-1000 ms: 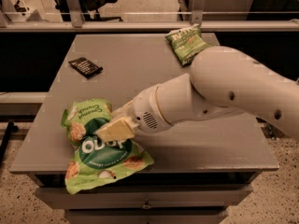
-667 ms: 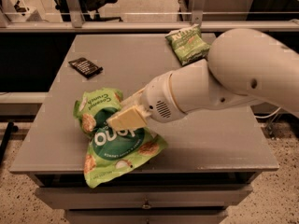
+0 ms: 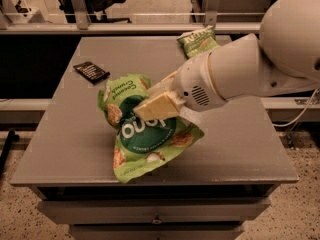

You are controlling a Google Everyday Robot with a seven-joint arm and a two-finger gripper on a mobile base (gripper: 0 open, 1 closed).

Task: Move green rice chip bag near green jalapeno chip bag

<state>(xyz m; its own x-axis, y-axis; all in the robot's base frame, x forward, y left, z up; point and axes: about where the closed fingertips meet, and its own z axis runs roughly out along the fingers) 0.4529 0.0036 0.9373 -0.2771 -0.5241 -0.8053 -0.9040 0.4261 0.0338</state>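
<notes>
Bag + gripper shifted right and up vs 1 s ago; bag now tilted and lifted. Gripper [image 3: 152,108] is over front-centre of table [image 3: 240,149], cream fingers clamped on upper part of green rice chip bag [image 3: 150,139]. Bag hangs below it, lower edge clear of the tabletop. Green jalapeno chip bag [image 3: 198,41] lies at far edge, right of centre, well apart from held bag. Small black packet [image 3: 91,72] at far left. Progress: grasp + lift done, carry begun. Left to do: carry to far edge, set down near jalapeno bag, release.
</notes>
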